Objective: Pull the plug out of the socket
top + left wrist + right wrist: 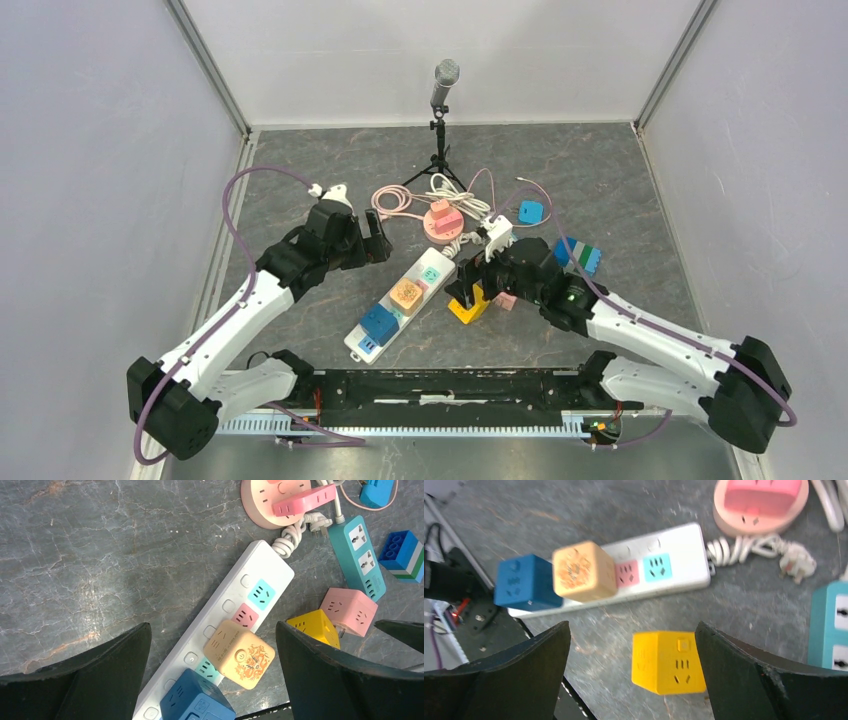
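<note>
1. Nearest the arm bases, the white power strip (235,587) lies slantwise on the grey table (300,190); a blue cube plug (197,700) sits in its near end.
2. Just beyond it, an orange cube plug (239,653) is seated in the same strip; the pink and teal socket faces farther along stand bare.
3. Right of the strip and apart from it, a yellow cube (669,662) lies on the table with a pink cube (349,611) just beside it; the right gripper (632,624) hangs over the yellow cube with its fingers spread wide and nothing clasped; no finger touches the cube.
4. On the strip's left and a little farther off, the left gripper (212,626) is likewise spread wide and empty; its camera looks down on the strip.
5. Past the cubes lie a teal power strip (357,555) and a blue-and-green block (402,555).
6. Beyond the white strip's far end, its coiled cord (290,537) reaches a round pink socket (260,505) bearing a pink adapter (302,500).
7. Farthest, a microphone (445,75) stands on a tripod by the back wall.
</note>
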Action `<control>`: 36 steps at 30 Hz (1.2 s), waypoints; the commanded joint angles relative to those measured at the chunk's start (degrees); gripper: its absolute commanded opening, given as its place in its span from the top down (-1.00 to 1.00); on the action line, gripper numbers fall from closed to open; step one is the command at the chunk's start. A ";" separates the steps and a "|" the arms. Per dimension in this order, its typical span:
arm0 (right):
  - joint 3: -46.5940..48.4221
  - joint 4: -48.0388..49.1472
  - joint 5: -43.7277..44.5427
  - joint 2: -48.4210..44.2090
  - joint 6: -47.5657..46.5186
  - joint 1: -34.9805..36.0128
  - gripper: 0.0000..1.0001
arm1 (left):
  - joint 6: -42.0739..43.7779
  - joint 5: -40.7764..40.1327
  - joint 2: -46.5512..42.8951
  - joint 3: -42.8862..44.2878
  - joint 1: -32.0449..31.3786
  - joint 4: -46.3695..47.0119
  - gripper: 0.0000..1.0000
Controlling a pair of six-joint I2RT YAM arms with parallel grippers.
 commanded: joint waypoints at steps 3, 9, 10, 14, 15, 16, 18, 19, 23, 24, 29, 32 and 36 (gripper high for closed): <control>-1.36 13.13 0.13 -0.70 0.58 5.02 -0.95 | -2.96 1.90 -3.36 -2.95 0.26 -0.30 -1.00; 6.08 13.65 11.08 11.31 -1.42 13.17 -0.88 | -6.58 10.78 -7.06 -9.65 0.26 -2.35 -0.98; 8.19 12.63 13.55 13.31 -1.99 14.24 -0.87 | -8.20 11.03 -7.50 -10.40 0.26 -3.10 -0.98; 13.47 10.94 16.29 20.32 -5.13 16.75 -0.89 | -10.95 10.99 -9.50 -12.98 0.26 -5.27 -0.88; 14.19 11.13 16.14 21.36 -5.67 17.25 -0.89 | -10.97 10.90 -10.20 -13.15 0.26 -5.26 -0.86; 15.05 11.13 15.70 22.46 -6.19 17.47 -0.89 | -10.77 10.77 -10.61 -13.01 0.26 -5.50 -0.84; 16.03 10.72 15.54 24.07 -6.69 17.91 -0.89 | -10.48 9.63 -11.20 -12.16 0.26 -7.10 -0.82; 16.10 10.52 15.95 24.56 -6.94 18.01 -0.88 | -10.52 8.75 -11.46 -11.84 0.26 -7.96 -0.80; 15.33 10.68 16.86 26.23 -8.29 18.11 -0.87 | -10.82 5.03 -13.01 -11.86 0.26 -9.47 -0.66; 15.36 10.64 16.51 26.83 -9.09 18.13 -0.86 | -11.19 4.30 -13.64 -12.15 0.26 -9.36 -0.64; 15.89 10.24 15.22 29.24 -10.69 18.11 -0.75 | -14.00 4.36 -16.34 -13.00 0.22 -9.71 -0.50; 16.76 9.83 14.30 31.06 -10.36 18.16 -0.61 | -14.04 5.93 -17.71 -13.29 0.26 -10.97 -0.51; 16.99 11.01 14.14 33.16 -9.31 18.14 -0.39 | -13.46 10.70 -17.06 -13.17 0.22 -13.31 -0.57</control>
